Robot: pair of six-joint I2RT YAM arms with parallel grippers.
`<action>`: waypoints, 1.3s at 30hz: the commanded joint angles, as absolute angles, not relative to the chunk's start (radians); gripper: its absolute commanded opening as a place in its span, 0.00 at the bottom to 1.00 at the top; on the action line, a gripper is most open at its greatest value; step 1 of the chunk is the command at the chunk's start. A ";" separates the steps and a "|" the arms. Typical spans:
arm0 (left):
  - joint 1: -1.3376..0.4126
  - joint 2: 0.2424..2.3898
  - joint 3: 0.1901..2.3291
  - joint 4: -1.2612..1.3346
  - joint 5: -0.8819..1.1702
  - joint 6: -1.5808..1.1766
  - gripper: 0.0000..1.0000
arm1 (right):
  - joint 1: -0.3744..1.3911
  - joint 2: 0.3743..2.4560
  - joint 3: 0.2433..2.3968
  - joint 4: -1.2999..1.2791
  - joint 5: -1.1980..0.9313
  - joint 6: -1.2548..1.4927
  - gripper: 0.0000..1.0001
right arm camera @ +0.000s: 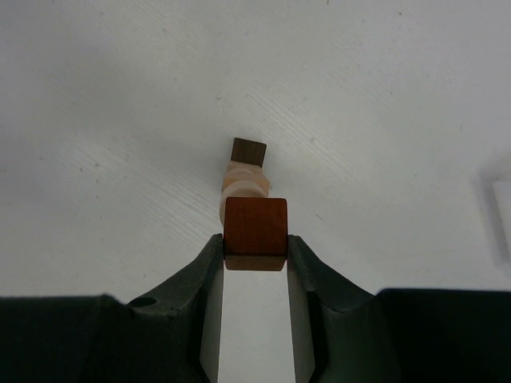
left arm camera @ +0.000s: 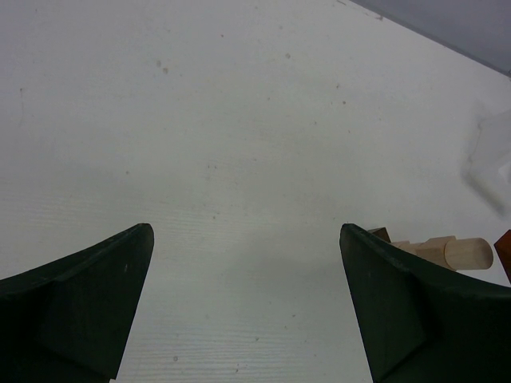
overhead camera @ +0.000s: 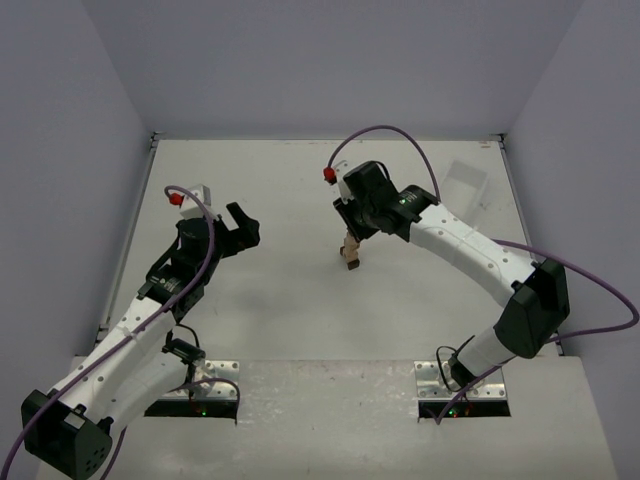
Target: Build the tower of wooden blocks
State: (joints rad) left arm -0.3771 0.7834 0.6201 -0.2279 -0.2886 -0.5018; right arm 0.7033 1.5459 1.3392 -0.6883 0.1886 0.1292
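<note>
The wood block tower stands mid-table: pale tan blocks stacked on a dark brown block. My right gripper is shut on a reddish-brown cube and holds it directly over the top of the stack; I cannot tell whether they touch. In the top view the right gripper is right above the tower. My left gripper is open and empty, well left of the tower. In the left wrist view the left gripper is wide open over bare table, with the pale blocks behind its right finger.
A clear plastic tray lies at the back right of the table, and its edge shows in the right wrist view. White walls enclose the table on three sides.
</note>
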 commanded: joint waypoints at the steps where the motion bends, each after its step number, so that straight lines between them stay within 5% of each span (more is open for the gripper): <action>1: -0.370 0.773 0.623 -0.189 -0.304 -0.499 1.00 | 0.716 1.532 1.345 -0.626 0.178 0.150 0.06; 39: -0.370 0.770 0.622 -0.189 -0.295 -0.500 1.00 | 0.725 1.584 1.347 -0.622 0.222 0.184 0.09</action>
